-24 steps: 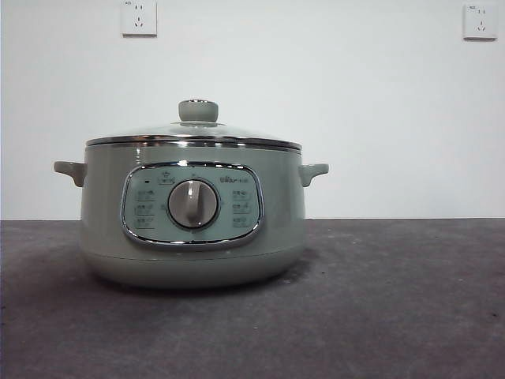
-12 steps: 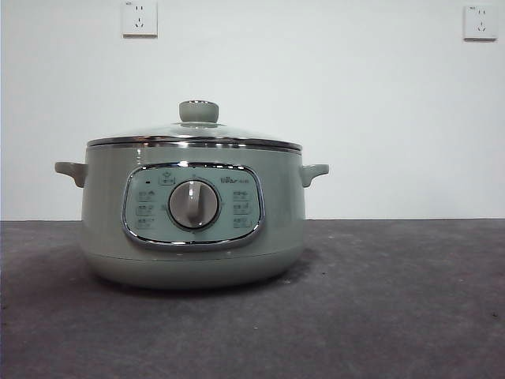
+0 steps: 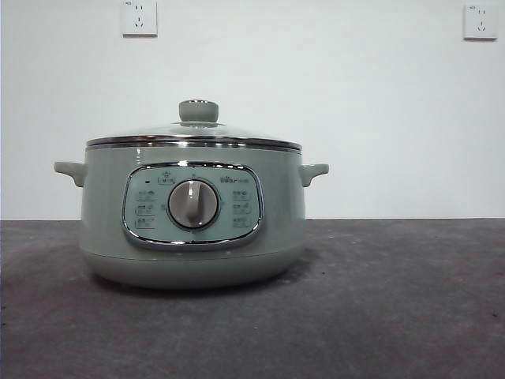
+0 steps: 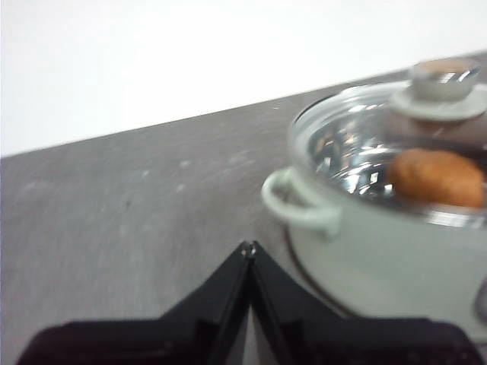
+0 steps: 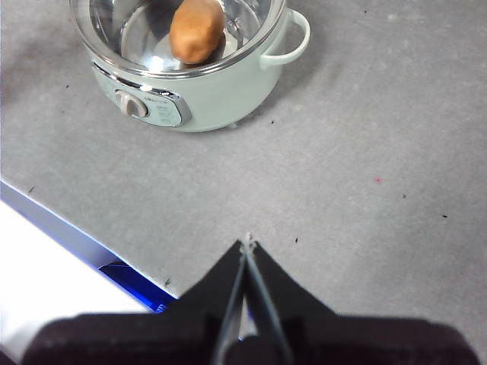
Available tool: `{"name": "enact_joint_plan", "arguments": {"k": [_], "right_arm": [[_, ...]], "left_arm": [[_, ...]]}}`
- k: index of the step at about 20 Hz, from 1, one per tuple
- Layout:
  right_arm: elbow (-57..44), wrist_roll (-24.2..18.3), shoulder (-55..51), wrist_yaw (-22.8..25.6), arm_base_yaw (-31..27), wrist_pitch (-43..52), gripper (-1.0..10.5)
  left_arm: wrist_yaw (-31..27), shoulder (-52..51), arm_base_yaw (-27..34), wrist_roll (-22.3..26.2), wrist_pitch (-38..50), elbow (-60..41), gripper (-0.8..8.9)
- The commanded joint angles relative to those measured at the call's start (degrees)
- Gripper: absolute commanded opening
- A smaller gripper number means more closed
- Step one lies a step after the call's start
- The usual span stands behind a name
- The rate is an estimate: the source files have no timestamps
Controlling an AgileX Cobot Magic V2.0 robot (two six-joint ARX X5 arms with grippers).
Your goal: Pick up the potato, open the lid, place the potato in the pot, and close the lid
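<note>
The pale sage-green pot point(image 3: 193, 217) stands on the dark table, left of the middle in the front view, with its dial facing the camera. The glass lid point(image 3: 193, 134) with its green knob sits closed on it. The orange-brown potato point(image 5: 196, 30) lies inside the pot under the lid; it also shows in the left wrist view point(image 4: 437, 177). My left gripper point(image 4: 249, 247) is shut and empty, off the pot's side handle point(image 4: 298, 205). My right gripper point(image 5: 247, 242) is shut and empty, well back from the pot point(image 5: 194, 84), near the table's front edge.
The grey table point(image 3: 394, 300) stretches around the pot. Its front edge with a blue strip point(image 5: 84, 243) shows in the right wrist view. Two wall sockets point(image 3: 139, 17) sit high on the white wall behind.
</note>
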Motion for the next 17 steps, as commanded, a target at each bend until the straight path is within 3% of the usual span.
{"name": "enact_joint_plan", "arguments": {"k": [1, 5, 9, 17], "right_arm": [[-0.6, -0.2, 0.0, 0.2, 0.0, -1.2, 0.0], [-0.6, -0.2, 0.0, 0.2, 0.0, -1.2, 0.0], [-0.6, -0.2, 0.3, 0.4, 0.0, -1.2, 0.0], [-0.6, -0.2, 1.1, 0.4, 0.0, -1.2, 0.0]], "left_arm": [[-0.6, -7.8, 2.0, -6.0, 3.6, -9.0, -0.03], [-2.3, -16.3, 2.9, -6.4, -0.4, -13.9, -0.03], [-7.3, -16.2, 2.9, -5.9, -2.2, -13.9, -0.03], [-7.0, -14.4, 2.9, -5.7, -2.0, -13.9, -0.03]]}}
